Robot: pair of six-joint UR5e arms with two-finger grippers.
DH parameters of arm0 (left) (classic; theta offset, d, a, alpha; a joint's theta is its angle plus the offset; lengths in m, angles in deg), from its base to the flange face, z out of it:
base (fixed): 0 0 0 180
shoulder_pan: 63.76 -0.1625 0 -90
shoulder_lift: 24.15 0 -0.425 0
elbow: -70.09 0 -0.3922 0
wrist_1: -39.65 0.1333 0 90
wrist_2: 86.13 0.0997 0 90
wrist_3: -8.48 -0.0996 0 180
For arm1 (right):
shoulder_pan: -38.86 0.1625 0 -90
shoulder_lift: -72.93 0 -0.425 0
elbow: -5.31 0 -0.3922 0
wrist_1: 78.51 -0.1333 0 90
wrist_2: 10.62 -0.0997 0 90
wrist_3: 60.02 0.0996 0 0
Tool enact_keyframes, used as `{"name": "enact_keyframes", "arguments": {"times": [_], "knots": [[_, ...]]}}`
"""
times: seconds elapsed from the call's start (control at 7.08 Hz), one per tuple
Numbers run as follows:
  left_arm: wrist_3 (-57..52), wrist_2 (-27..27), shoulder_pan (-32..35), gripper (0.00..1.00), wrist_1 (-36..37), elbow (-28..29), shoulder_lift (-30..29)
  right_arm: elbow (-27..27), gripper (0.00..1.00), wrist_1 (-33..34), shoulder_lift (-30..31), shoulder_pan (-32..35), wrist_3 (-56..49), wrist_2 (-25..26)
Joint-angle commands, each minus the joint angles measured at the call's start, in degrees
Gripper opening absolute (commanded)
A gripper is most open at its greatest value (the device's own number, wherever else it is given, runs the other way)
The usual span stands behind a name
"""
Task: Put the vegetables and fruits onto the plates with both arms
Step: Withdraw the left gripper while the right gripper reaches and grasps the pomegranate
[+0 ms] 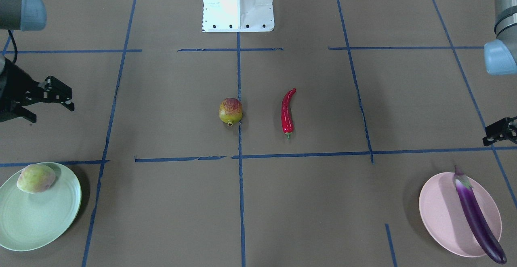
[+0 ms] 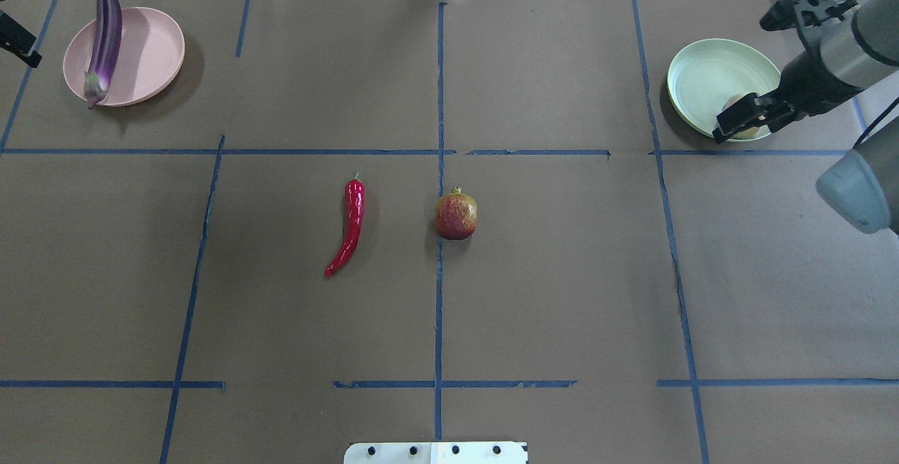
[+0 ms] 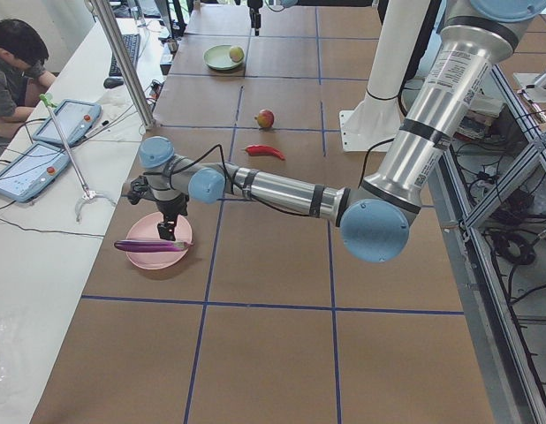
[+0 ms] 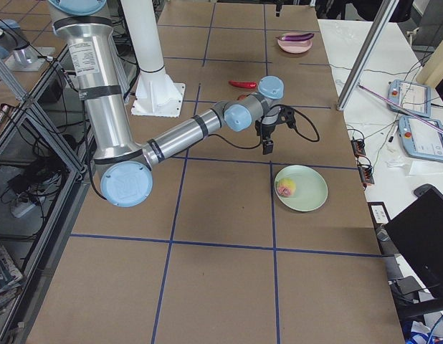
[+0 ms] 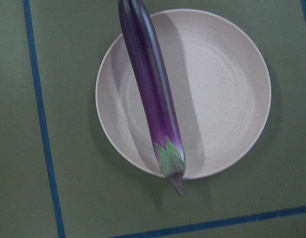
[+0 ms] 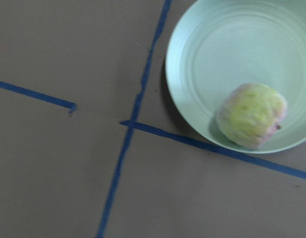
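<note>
The purple eggplant [image 1: 476, 214] lies across the pink plate [image 1: 440, 214], its tail over the rim; both show in the left wrist view [image 5: 150, 89]. The pale green-pink fruit [image 1: 35, 178] sits in the mint green plate [image 1: 36, 218]. The red-blushed fruit [image 1: 230, 111] and the red chili [image 1: 287, 111] lie side by side at the table's middle, apart from both grippers. My right gripper [image 1: 50, 111] is open and empty beside the green plate. My left gripper [image 1: 505, 133] hangs by the pink plate, cut off by the frame edge; it looks open and empty.
The white base block [image 1: 238, 4] stands at the robot's edge of the table. Blue tape lines grid the brown table top. An operator [image 3: 17, 62] sits with tablets at a side bench past the plates, where metal posts stand.
</note>
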Motion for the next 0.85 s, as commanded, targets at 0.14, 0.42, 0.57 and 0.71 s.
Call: {"name": "enact_keyframes", "arguments": {"times": [0.14,0.42,0.57,0.71], "knots": [[-3.02,0.02,0.27,1.00,9.87,-11.63,5.50,0.31,1.00,1.77,-10.79,-15.60,19.85,8.41],[-2.93,0.02,0.18,1.00,9.78,-11.54,5.51,2.57,1.00,12.82,-22.72,-24.75,26.54,19.40],[-2.93,0.02,0.09,1.00,9.78,-11.63,5.42,5.29,1.00,12.77,-25.73,-27.57,28.14,22.92],[-2.93,0.02,0.09,1.00,9.78,-11.63,5.42,10.19,1.00,12.68,-30.20,-28.38,30.51,23.91]]}}
